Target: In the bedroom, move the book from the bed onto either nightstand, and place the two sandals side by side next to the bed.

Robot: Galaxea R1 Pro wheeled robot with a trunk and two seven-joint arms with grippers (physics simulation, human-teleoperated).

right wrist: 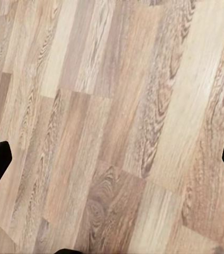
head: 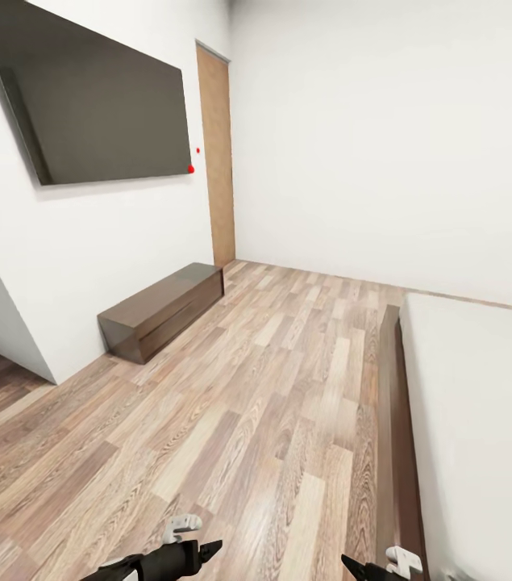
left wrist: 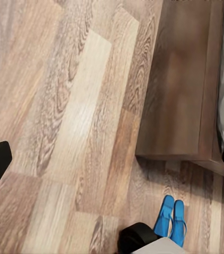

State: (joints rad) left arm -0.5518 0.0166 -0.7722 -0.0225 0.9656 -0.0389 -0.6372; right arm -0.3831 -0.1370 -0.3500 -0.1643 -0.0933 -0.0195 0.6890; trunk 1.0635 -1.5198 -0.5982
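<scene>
Both arms low & empty: left gripper (head: 207,551) and right gripper (right wrist: 112,159) w/ jaws spread wide over wood-plank floor (head: 272,420). Pair of bright blue flip-flops (left wrist: 171,219) lie together just below left gripper, near dark bed frame (left wrist: 178,84). Off-white mattress (head: 481,420) sits right of right gripper. I'd steer slowly, book not spotted.

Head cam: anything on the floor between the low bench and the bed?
Nothing: in the head view only bare wood-plank floor runs between the low bench by the wall and the bed.
</scene>
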